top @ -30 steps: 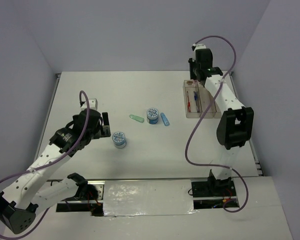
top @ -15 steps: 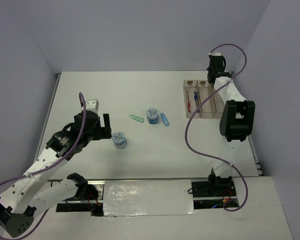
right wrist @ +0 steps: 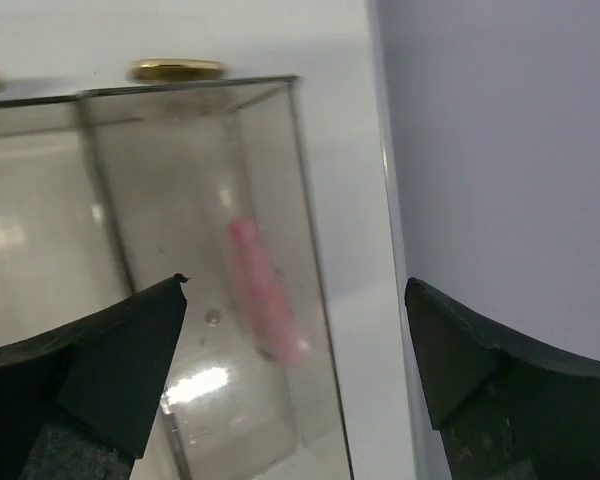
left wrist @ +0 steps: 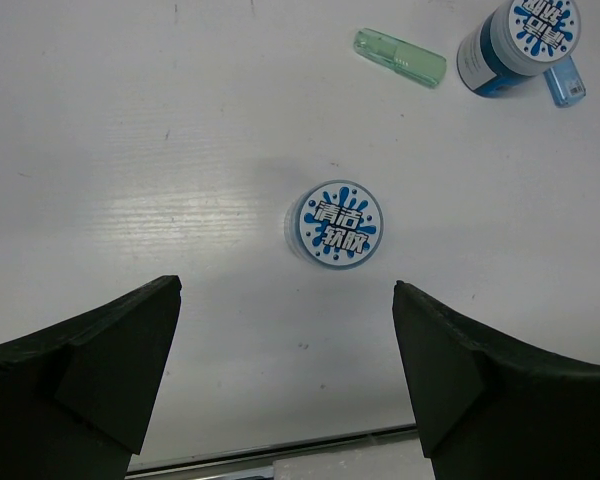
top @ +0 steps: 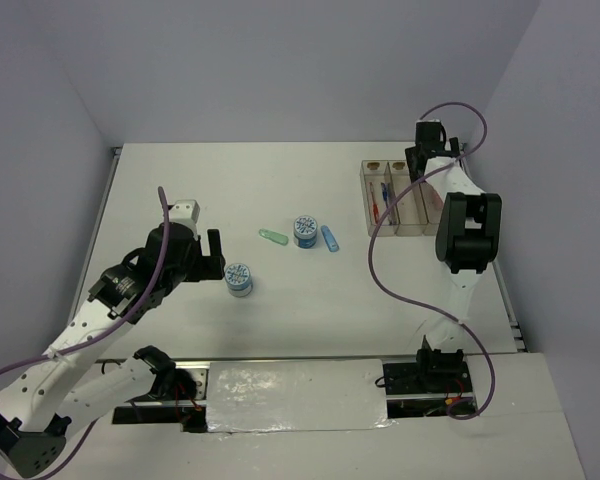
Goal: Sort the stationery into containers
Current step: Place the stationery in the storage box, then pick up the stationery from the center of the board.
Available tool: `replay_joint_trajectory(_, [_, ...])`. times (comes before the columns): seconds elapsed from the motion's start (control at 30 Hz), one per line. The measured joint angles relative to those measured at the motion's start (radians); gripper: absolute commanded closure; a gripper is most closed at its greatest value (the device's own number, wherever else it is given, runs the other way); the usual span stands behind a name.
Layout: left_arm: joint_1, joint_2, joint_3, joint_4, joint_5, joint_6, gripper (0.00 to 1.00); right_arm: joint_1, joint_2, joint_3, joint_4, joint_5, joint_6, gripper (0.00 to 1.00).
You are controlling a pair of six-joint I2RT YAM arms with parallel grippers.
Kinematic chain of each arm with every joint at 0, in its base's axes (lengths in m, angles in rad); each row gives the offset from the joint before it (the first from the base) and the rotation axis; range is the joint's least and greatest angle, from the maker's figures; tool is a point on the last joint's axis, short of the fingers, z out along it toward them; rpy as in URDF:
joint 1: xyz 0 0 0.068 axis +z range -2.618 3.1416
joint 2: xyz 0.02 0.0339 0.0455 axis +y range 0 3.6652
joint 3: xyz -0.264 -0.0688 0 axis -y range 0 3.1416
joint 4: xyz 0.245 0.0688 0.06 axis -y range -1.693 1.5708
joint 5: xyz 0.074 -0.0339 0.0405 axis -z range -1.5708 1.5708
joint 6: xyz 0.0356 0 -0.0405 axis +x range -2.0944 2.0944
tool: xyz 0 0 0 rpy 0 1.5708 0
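- While the right arm [top: 468, 232] has swung off the left compartment of the tray [top: 364, 200] to the tray's 3 o'clock end, its jaws now hang wide apart and empty above the right compartment.
- A pink clip [right wrist: 260, 290] lies inside that compartment, seen through the clear wall in the right wrist view. Nothing touches it.
- Red and blue pens [top: 381, 198] lie in the left compartment. A cable crosses the middle one, so I cannot tell what it holds.
- The tray sits at 2 o'clock on the surface [top: 280, 330] and seems nudged a little toward 9 o'clock since a second ago.
- The left arm [top: 130, 290] has crept toward 3 o'clock. Its jaws are spread wide and hold nothing.
- The near roll [left wrist: 332, 224] stands on end, label up, just ahead of those jaws at about 1 o'clock in the left wrist view. It is not yet between them.
- The far roll [top: 304, 231] is still loose, at 1 o'clock from the near roll. A green clip [top: 272, 237] lies at its 9 o'clock and a blue clip [top: 329, 238] just beside it at 3 o'clock.
- The pink clip looks delivered and the right arm free, so two rolls and two clips remain to sort.
- The step in hand is probably the right arm's release of the pink clip and its move back, while the left arm waits near the near roll. The left jaws need to move forward and slightly toward 3 o'clock to straddle that roll.
- An off-centre pinch could skid the roll across the smooth surface.
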Motion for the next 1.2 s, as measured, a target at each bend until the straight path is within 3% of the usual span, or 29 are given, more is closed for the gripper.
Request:
replay_joint_trajectory(0.23, [-0.001, 0.000, -0.003, 0.003, 0.001, 0.000, 0.01, 0.012, -0.027, 0.044, -0.073, -0.026, 0.061, 0.00])
replay_joint_trajectory(0.47, [-0.002, 0.000, -0.003, 0.003, -0.001, 0.000, 0.01, 0.154, -0.171, 0.056, -0.142, -0.117, 0.170, 0.02])
replay_joint_trajectory(0.53, [-0.002, 0.000, -0.003, 0.003, -0.006, -0.001, 0.01, 0.214, -0.248, 0.016, -0.126, -0.208, 0.213, 0.06])
replay_joint_trajectory(0.67, [-0.002, 0.000, -0.003, 0.002, -0.027, -0.002, 0.01, 0.349, -0.348, -0.059, -0.069, -0.404, 0.299, 0.31])
replay_joint_trajectory(0.8, [-0.002, 0.000, -0.003, 0.002, -0.037, -0.002, 0.01, 0.469, -0.314, -0.066, -0.055, -0.493, 0.349, 0.35])
replay_joint_trajectory(1.07, [-0.002, 0.000, -0.003, 0.002, -0.041, -0.002, 0.01, 0.564, -0.336, -0.393, -0.020, -0.470, 0.440, 0.42])
replay_joint_trajectory(1.2, [-0.002, 0.000, -0.003, 0.002, -0.041, -0.002, 0.01, 0.574, -0.421, -0.527, 0.049, -0.477, 0.470, 0.42])
